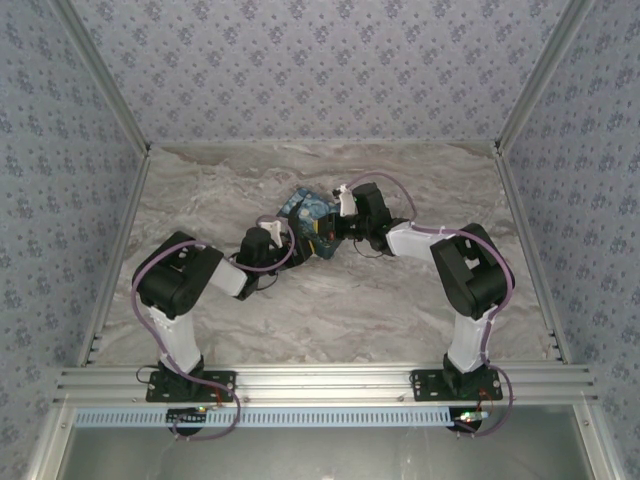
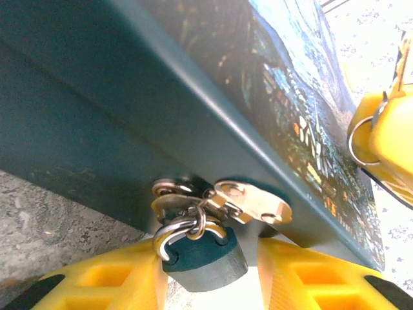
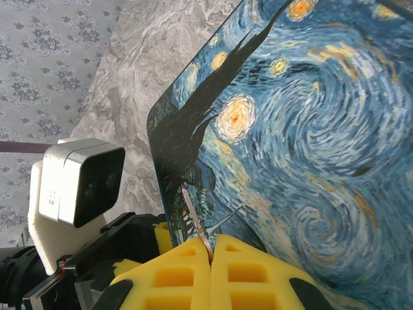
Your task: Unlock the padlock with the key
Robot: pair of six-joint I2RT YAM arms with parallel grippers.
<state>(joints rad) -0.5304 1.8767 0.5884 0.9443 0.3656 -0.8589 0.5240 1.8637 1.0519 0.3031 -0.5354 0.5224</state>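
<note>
- Top view: both arms reach into the middle of the marble table (image 1: 330, 320) and meet at the swirl-painted tin box (image 1: 303, 206). The left gripper (image 1: 292, 240) is at its near-left side and the right gripper (image 1: 336, 228) at its right. The padlock and key are too small to pick out here.
- Left wrist: the padlock (image 2: 205, 261) hangs off the shiny hasp (image 2: 248, 203) on the box's teal front wall, its shackle hooked through. The body sits right between the yellow fingers (image 2: 110, 281). They're close in on both sides, but honestly I can't tell if they're actually pinching it.
- Right wrist: the right gripper's yellow pads (image 3: 174, 278) are clenched together on the key (image 3: 193, 216). Its thin blade pokes up against the painted lid. The left arm's wrist camera (image 3: 80, 181) is just beside it.
</note>
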